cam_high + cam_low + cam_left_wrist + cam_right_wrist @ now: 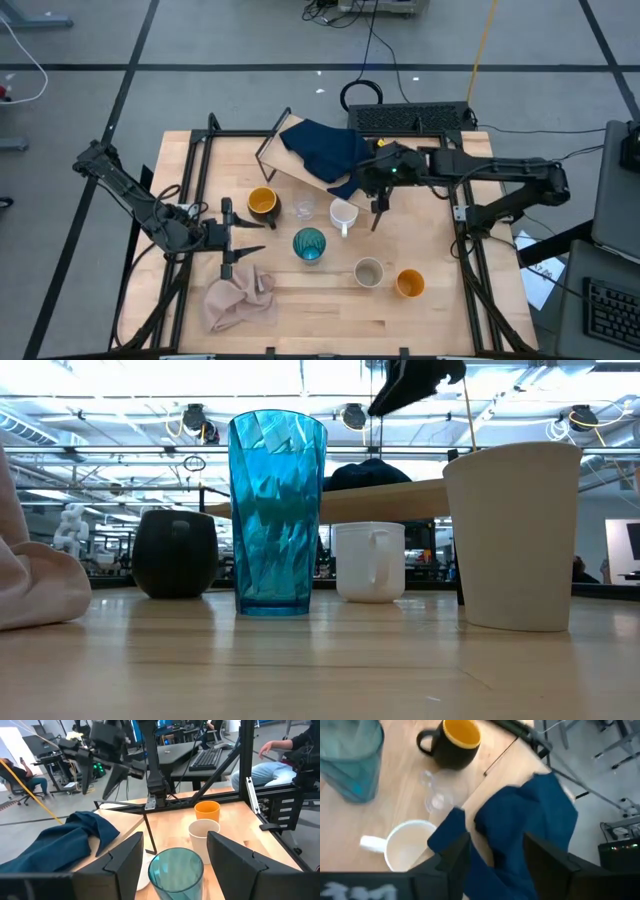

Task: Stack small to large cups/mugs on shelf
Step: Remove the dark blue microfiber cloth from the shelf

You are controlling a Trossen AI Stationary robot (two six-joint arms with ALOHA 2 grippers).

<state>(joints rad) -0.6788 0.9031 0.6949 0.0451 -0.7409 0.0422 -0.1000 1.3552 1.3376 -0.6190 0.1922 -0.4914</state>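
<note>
While the left gripper waits open near the left edge beside the pink cloth, the right gripper hangs with fingers parted, empty, above the white mug and navy cloth. That cloth lies on the tilted shelf. The teal tumbler stands mid-table.
</note>
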